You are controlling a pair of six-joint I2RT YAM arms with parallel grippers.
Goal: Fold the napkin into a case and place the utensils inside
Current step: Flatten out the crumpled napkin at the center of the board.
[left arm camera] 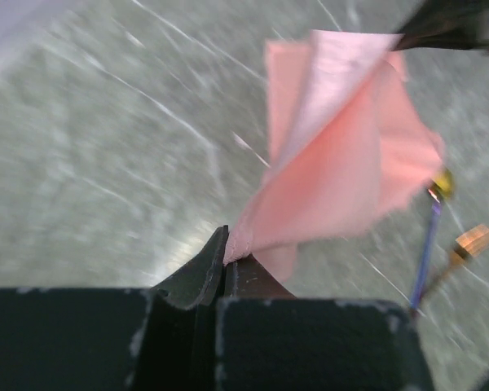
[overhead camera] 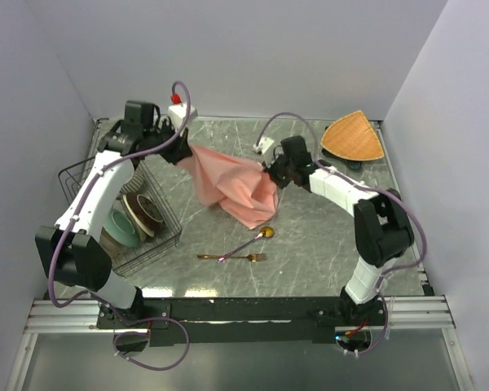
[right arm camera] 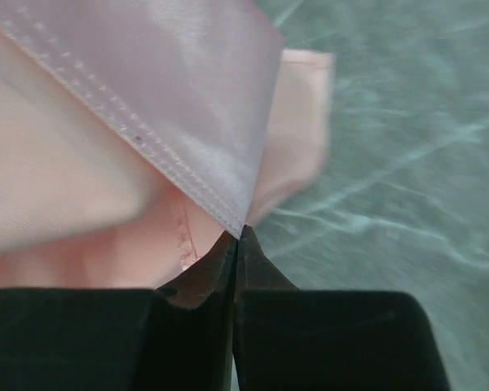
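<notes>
Pale lavender walls (overhead camera: 244,49) box in a grey marbled table (overhead camera: 318,248), evenly lit

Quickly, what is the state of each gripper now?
Left gripper: closed on a corner of the salmon-pink cloth napkin.
Right gripper: closed on another corner.

The soft thin cloth napkin (overhead camera: 232,187) is salmon pink, with a paler shiny side and a row of tiny stitches along its hem. The flat stone table (overhead camera: 326,244) is grey-green with thin white lines, like marble. The slim metal spoon (overhead camera: 248,243) is gold with a purple handle. The slim metal fork (overhead camera: 235,257) is gold too. The woven fan-shaped mat (overhead camera: 353,137) is orange-tan. The wire rack (overhead camera: 178,230) is black. One round bowl (overhead camera: 118,228) is pale green and another bowl (overhead camera: 147,210) is brown. The left gripper (left arm camera: 226,244) and right gripper (right arm camera: 238,236) are black.
</notes>
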